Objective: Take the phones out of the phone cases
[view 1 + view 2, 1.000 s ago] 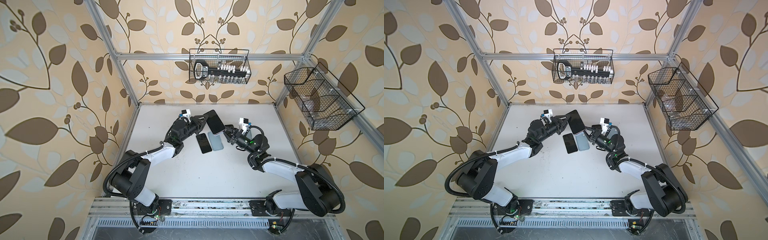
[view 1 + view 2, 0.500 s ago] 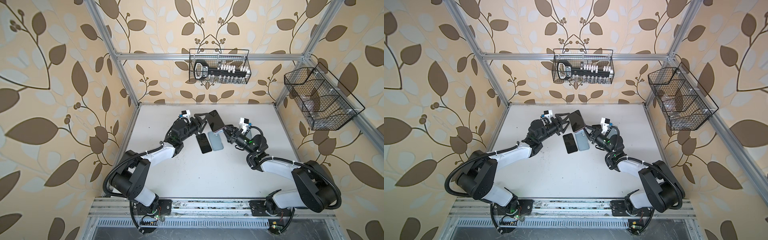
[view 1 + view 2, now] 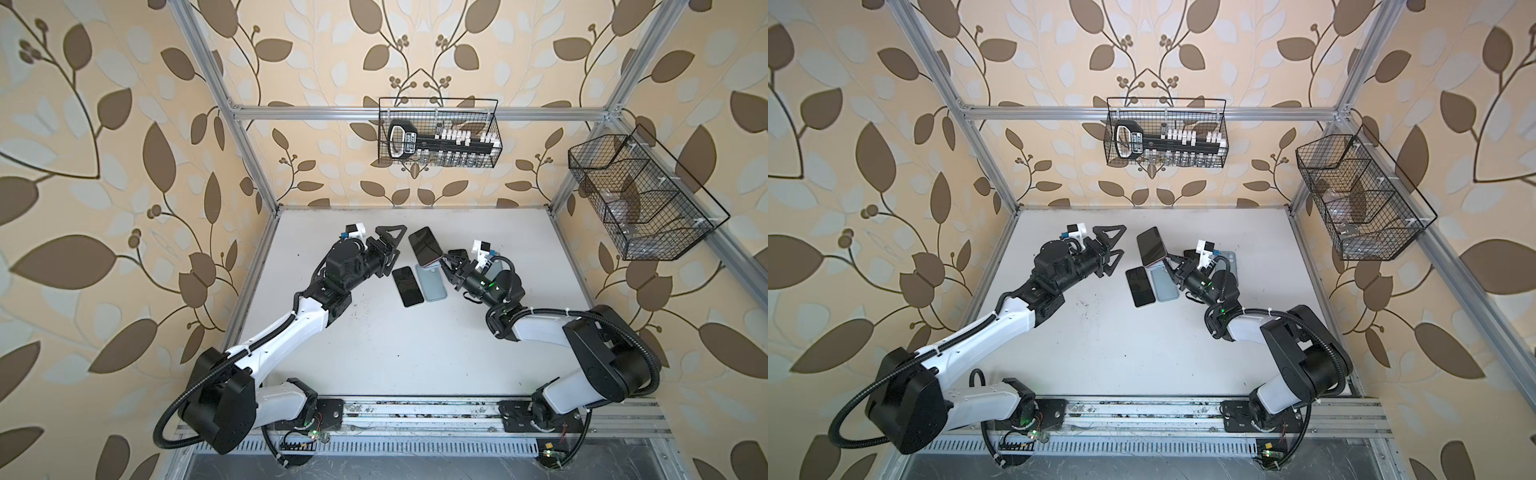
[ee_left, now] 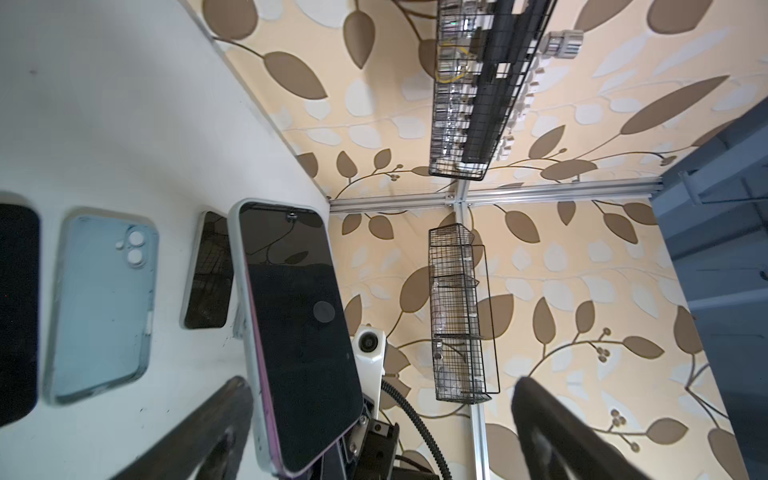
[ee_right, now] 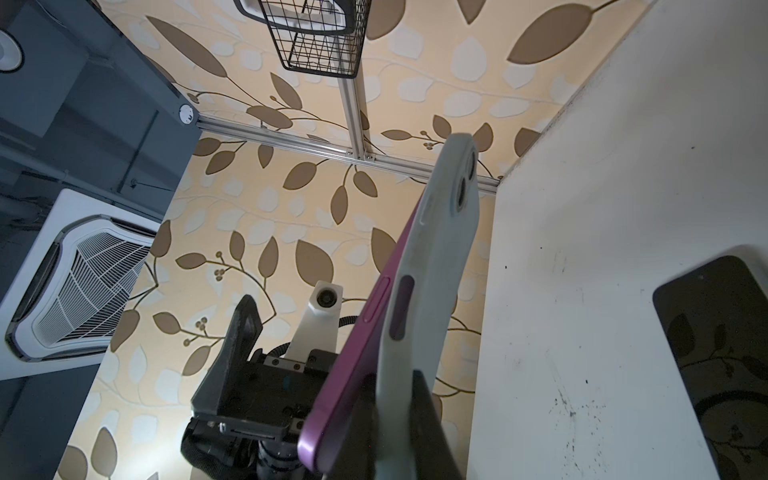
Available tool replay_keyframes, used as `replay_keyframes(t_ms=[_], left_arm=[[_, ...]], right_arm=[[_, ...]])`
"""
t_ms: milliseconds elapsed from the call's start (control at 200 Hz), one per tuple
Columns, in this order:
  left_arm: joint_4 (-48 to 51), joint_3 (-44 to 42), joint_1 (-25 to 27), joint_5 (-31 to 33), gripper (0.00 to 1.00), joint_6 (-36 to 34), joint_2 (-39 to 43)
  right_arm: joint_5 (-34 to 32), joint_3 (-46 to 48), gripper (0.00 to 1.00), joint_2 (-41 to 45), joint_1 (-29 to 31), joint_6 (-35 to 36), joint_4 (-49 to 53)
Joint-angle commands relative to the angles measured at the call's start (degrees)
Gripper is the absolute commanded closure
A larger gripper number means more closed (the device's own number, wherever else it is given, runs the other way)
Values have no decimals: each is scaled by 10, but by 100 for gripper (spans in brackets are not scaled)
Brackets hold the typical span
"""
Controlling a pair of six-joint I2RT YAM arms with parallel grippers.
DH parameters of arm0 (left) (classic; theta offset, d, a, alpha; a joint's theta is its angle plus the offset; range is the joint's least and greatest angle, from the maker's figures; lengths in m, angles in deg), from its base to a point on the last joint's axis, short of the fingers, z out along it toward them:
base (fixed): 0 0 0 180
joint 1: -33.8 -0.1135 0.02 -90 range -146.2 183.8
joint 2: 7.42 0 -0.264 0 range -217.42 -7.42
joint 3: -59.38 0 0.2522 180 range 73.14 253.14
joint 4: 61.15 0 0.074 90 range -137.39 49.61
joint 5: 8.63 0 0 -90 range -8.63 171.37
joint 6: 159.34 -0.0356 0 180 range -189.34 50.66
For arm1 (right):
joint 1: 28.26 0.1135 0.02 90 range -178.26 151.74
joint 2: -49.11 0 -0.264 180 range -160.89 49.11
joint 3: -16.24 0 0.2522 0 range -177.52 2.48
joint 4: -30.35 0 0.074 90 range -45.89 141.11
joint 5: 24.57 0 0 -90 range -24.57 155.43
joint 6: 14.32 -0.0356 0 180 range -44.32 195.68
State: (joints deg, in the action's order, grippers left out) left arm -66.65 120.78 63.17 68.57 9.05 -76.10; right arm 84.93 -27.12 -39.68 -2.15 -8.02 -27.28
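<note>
Above the worktop [image 3: 395, 353] in both top views, the right claw [image 3: 445, 262] [image 3: 1170, 264] is clenching the five o'clock end of the phone [image 3: 424, 247] [image 3: 1151, 245], its long axis running toward eleven. At its nine o'clock, the nearer left claw [image 3: 397, 243] is gaping, released and empty. Through the left wrist view, the screen is facing that claw. Through the right wrist view, the purple body is apparently sitting partly out of the phone case [image 5: 432, 270].

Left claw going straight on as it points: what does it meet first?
Most likely the cased phone held by the right claw, just ahead of the open left claw; depth is unclear.
</note>
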Motion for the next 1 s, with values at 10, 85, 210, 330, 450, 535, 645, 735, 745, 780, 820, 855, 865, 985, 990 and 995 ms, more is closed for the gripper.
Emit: replay_keyframes(t_ms=[10, 85, 210, 330, 450, 535, 645, 735, 745, 780, 820, 855, 865, 985, 990, 995], left_arm=[[134, 29, 34, 44, 1, 22, 41], [140, 21, 57, 60, 1, 53, 56], [126, 6, 78, 70, 1, 79, 57], [100, -1, 80, 62, 1, 87, 42], [84, 0, 80, 64, 1, 85, 31], [75, 3, 79, 74, 1, 74, 25], [49, 3, 79, 89, 1, 69, 22], [38, 3, 78, 100, 1, 66, 23], [35, 3, 78, 100, 1, 66, 22], [31, 3, 78, 101, 1, 64, 22], [29, 4, 78, 103, 1, 64, 22], [25, 5, 78, 102, 1, 64, 21], [25, 6, 78, 102, 1, 62, 21], [22, 11, 78, 99, 1, 63, 14], [22, 11, 78, 98, 1, 63, 13], [21, 11, 78, 98, 1, 63, 13]], right_arm=[[-16, -29, 100, -13, 11, -3, -74], [-21, -33, 100, -26, 13, -10, -91], [-22, -40, 100, -44, 20, -18, -109], [-23, -45, 100, -52, 25, -20, -111], [-23, -44, 100, -52, 27, -20, -115], [-24, -41, 100, -48, 29, -21, -116], [-25, -36, 100, -42, 30, -19, -116], [-25, -33, 100, -38, 32, -19, -117], [-25, -33, 100, -38, 32, -19, -117], [-26, -32, 100, -37, 32, -19, -117], [-26, -31, 100, -35, 33, -18, -117], [-26, -29, 100, -34, 35, -18, -117], [-26, -29, 100, -34, 35, -18, -117], [-26, -28, 100, -35, 37, -20, -124], [-26, -28, 100, -35, 37, -20, -124], [-26, -28, 100, -35, 37, -21, -124]])
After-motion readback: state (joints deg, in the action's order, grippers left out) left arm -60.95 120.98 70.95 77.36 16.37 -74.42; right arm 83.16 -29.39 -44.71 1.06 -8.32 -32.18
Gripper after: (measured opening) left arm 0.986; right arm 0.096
